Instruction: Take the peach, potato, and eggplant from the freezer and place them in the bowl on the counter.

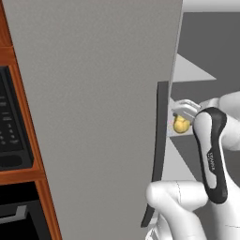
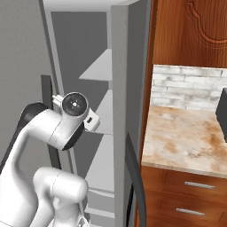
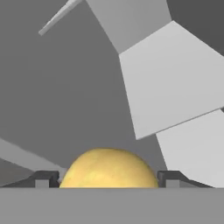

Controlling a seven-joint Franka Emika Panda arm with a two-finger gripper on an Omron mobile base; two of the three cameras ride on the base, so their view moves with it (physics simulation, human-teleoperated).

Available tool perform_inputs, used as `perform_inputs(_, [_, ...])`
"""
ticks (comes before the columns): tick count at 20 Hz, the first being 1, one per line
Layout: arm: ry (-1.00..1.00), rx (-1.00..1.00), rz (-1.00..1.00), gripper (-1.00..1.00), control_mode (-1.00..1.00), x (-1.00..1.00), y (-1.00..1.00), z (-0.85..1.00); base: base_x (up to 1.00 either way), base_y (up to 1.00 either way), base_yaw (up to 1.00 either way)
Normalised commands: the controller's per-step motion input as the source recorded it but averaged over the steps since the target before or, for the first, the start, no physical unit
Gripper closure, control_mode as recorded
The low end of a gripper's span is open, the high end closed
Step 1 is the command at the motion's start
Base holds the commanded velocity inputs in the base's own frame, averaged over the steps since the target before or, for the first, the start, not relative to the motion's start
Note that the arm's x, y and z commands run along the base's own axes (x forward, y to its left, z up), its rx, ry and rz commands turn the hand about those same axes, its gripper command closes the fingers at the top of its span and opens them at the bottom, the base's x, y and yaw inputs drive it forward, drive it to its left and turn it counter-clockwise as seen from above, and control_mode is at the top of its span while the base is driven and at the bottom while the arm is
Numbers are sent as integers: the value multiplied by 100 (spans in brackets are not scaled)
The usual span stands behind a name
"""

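Note:
The freezer [image 1: 93,117] stands with its matte-grey door swung open, the long dark handle [image 1: 159,140] along the door's edge. My gripper [image 1: 182,117] reaches into the grey interior beside a pale shelf [image 2: 99,66]. It is shut on the potato [image 1: 180,125], a pale-yellow lump. In the hand view the potato [image 3: 109,168] sits between the two dark fingertips [image 3: 46,178], in my gripper [image 3: 108,180], with slanted pale shelves behind it. The beige marbled counter [image 2: 186,137] lies to the right of the freezer. The peach, eggplant and bowl are out of view.
A black oven [image 1: 9,126] sits in the wooden cabinet left of the freezer door. A second dark curved handle [image 2: 135,177] runs down the freezer's right edge. Wooden drawers with silver bar handles [image 2: 199,185] are under the counter. A dark object [image 2: 222,113] stands at the counter's right.

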Motion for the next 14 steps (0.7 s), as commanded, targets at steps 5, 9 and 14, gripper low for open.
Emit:
perform_inputs(5, [0, -10, 2, 100, -100, -66, 13, 39, 0, 0, 0])
perform_inputs(9, [1, -19, 0, 100, -100, -33, 26, 26, 0, 0, 0])
perform_inputs(14, [0, -15, 0, 100, -100, -86, 7, 20, 0, 0, 0])
